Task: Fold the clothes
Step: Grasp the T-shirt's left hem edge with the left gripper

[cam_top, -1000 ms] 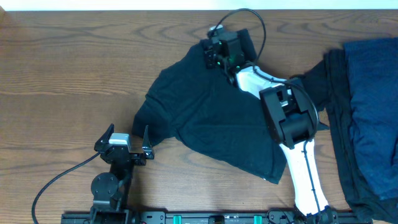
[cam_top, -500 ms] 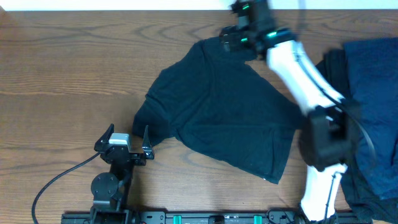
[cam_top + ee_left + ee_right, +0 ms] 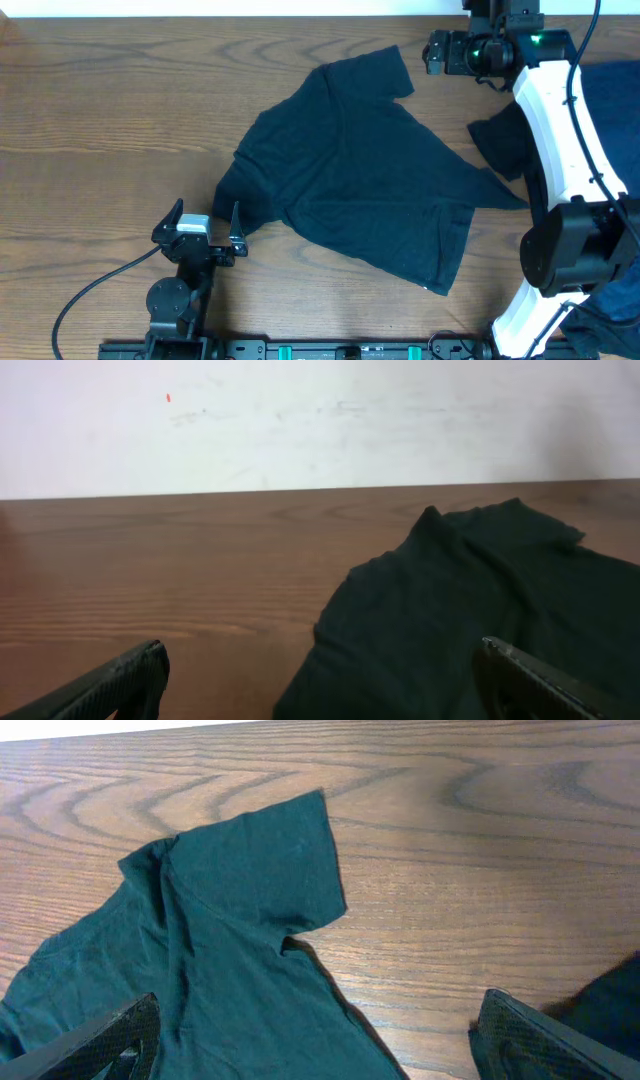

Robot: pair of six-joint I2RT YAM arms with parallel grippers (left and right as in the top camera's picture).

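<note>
A black short-sleeved T-shirt (image 3: 350,175) lies spread out at the middle of the wooden table, one sleeve (image 3: 385,75) pointing to the back. My right gripper (image 3: 434,53) hovers open just right of that sleeve, holding nothing. In the right wrist view the sleeve (image 3: 270,860) lies flat below and ahead of the open right gripper (image 3: 320,1040). My left gripper (image 3: 205,210) stands open at the shirt's front left edge. In the left wrist view the shirt (image 3: 470,600) fills the right side between the left gripper's (image 3: 320,675) spread fingers. More clothes, navy blue (image 3: 610,90) and black (image 3: 505,145), lie at the right.
The right arm (image 3: 560,130) reaches over the black garment at the right. A black cable (image 3: 90,290) loops from the left gripper out to the left and down to the front edge. A white wall (image 3: 300,420) stands right behind the table's back edge.
My right gripper opened and let go of the T-shirt, then swung up and right to the back edge. The sleeve now lies spread toward the back. The left arm has not moved.
</note>
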